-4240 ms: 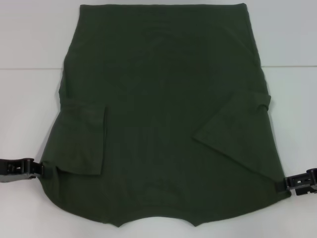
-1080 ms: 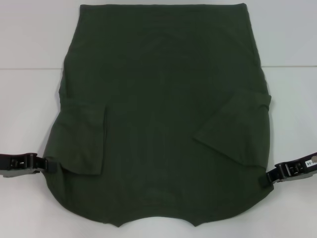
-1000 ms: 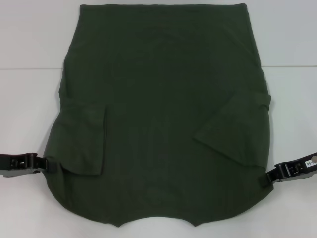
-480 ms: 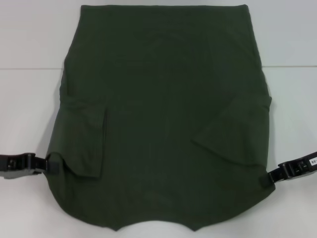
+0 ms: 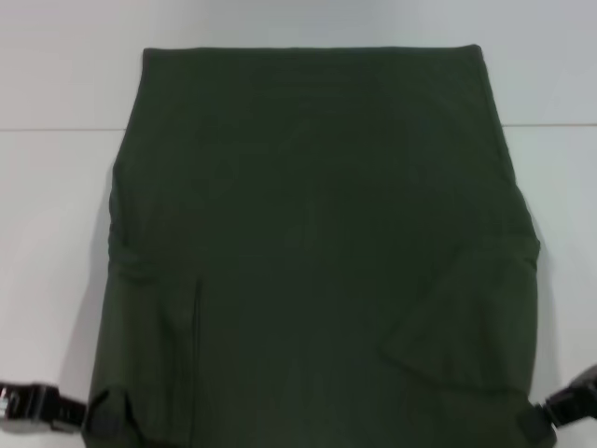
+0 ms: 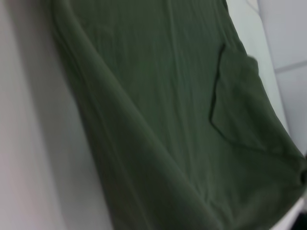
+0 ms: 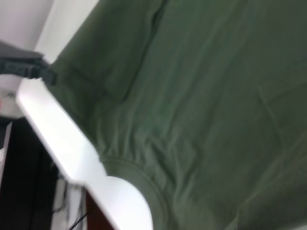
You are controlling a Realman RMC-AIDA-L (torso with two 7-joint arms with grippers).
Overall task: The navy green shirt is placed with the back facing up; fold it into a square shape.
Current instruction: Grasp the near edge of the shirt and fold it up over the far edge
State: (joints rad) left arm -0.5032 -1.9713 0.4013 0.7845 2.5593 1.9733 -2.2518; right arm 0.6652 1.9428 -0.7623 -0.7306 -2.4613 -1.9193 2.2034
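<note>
The navy green shirt lies back up on the white table, its near end running out of the head view. Both short sleeves are folded inward onto the back, the left sleeve and the right sleeve. At the near left corner my left gripper is shut on a bunched bit of the shoulder fabric. My right gripper pinches the shirt's edge at the near right corner. The right wrist view shows the shirt's neckline short of the table's front edge.
A seam line crosses the white surface behind the shirt. Bare table lies on both sides of the shirt and beyond its far hem. The left arm shows far off in the right wrist view.
My right gripper closed on the shirt's shoulder, then both grippers drew the shoulders toward me. The far hem has slid nearer and the neckline has left the head view.
</note>
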